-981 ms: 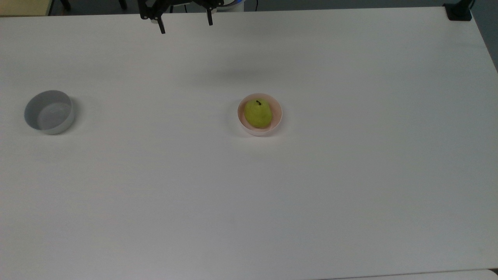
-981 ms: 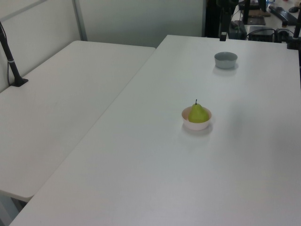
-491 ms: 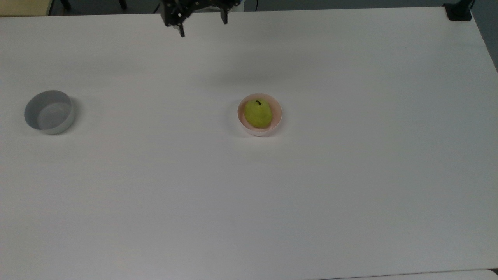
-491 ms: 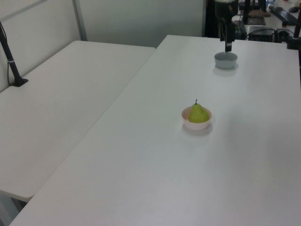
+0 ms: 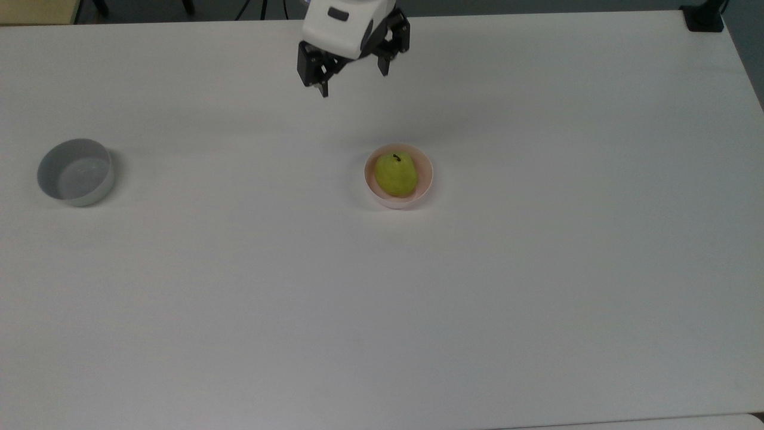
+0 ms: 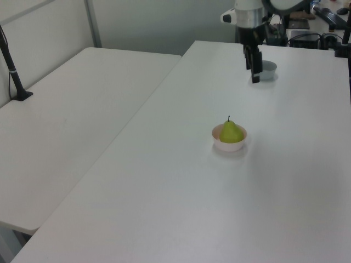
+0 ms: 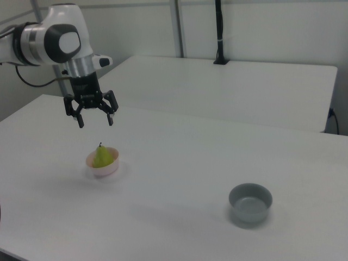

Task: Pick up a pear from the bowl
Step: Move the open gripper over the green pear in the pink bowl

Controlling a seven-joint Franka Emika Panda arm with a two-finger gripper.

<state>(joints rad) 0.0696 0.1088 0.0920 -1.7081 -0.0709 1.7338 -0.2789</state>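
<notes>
The gripper (image 7: 95,120) hangs with fingers apart above the table (image 5: 537,298), near its far edge; the pear (image 5: 394,174) sits in the bowl (image 5: 425,173).

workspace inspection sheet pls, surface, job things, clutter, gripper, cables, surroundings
surface: white table, bare apart from two bowls
job's things: pear sits stem up in the pink bowl, untouched
clutter: empty grey bowl, far to the top view's left
gripper: gripper open, empty, in the air short of the pear
cables: dark cable behind the arm in the right view
surroundings: second white table, black post
</notes>
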